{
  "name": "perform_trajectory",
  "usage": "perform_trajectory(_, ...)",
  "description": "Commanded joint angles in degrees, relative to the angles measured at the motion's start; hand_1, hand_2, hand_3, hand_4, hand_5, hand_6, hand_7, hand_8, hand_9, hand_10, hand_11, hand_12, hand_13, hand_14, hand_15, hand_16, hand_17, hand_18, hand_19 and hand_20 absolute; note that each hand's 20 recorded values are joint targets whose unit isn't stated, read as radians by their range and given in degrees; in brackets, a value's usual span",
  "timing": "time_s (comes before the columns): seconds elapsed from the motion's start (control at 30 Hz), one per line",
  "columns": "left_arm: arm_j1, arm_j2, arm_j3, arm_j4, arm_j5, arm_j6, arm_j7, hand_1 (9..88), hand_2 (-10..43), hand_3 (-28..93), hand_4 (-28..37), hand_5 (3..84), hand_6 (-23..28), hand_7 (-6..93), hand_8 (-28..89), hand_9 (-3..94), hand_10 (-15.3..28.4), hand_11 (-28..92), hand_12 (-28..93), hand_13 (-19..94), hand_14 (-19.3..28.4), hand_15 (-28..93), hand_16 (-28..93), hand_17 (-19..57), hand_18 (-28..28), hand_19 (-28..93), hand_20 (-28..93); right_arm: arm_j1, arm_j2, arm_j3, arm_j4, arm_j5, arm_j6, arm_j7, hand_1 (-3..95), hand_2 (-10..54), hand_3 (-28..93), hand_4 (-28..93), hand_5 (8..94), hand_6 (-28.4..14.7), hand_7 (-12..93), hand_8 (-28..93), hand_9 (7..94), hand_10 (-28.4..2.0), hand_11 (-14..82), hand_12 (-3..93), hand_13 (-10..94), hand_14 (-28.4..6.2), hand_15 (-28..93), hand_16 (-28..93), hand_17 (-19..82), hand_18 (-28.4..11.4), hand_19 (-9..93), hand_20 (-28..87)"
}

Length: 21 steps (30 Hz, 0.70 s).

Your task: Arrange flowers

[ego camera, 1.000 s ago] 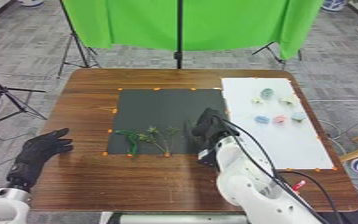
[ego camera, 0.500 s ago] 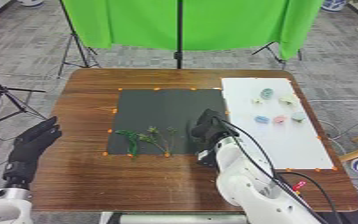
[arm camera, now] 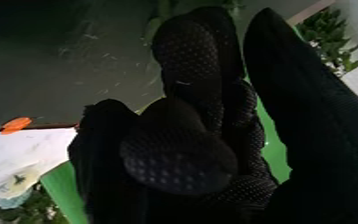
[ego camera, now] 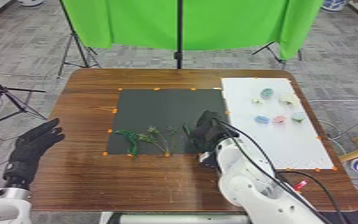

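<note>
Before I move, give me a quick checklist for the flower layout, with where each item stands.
1. Left hand away from the dark sheet: ok, it is over the table's left side.
2. Green stem and leafy sprig on the dark sheet: ok, both lie near its lower left.
3. Pink flower and blue flower brought to the dark sheet: not ok, both are on the white sheet.
4. Right hand away from the dark sheet: not ok, it is at the right edge.
5. Right hand's grip on the green strip: cannot tell.
</note>
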<state>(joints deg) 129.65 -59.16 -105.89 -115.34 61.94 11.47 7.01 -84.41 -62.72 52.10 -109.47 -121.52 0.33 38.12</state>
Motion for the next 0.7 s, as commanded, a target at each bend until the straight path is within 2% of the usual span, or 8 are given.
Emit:
perform_trajectory(0.03,0.6,-0.78,-0.25,0.09,-0.13,-1.08,-1.01,35.1,4.0,63,-17.8,41.1,6.8,9.4,-5,38.5,13.4,21,13,35,18.0,24,0,10.1,13.6,16,21,0.5,1.1,-0.3,0.0,-0.9,-0.8,-0.5,50.5,-9.5,54,2,80.7,-5.1,29,18,90.9,-11.1,43.2,25.8,94,-1.3,63,25,73,-9.0,93,49)
perform_trajectory(0.7,0.9,-0.93,-0.53,-0.03,-0.19,-1.51,-1.41,34.6,4.4,63,-18.0,41.4,7.0,9.1,-5,38.7,13.5,21,13,35,18.1,25,0,9.9,13.7,16,21,0.6,3.2,0.7,-0.4,-0.8,-3.6,0.3,49.1,-9.5,56,1,82.2,-4.6,26,16,91.3,-10.9,42.8,25.7,94,-1.5,63,25,73,-9.9,93,50)
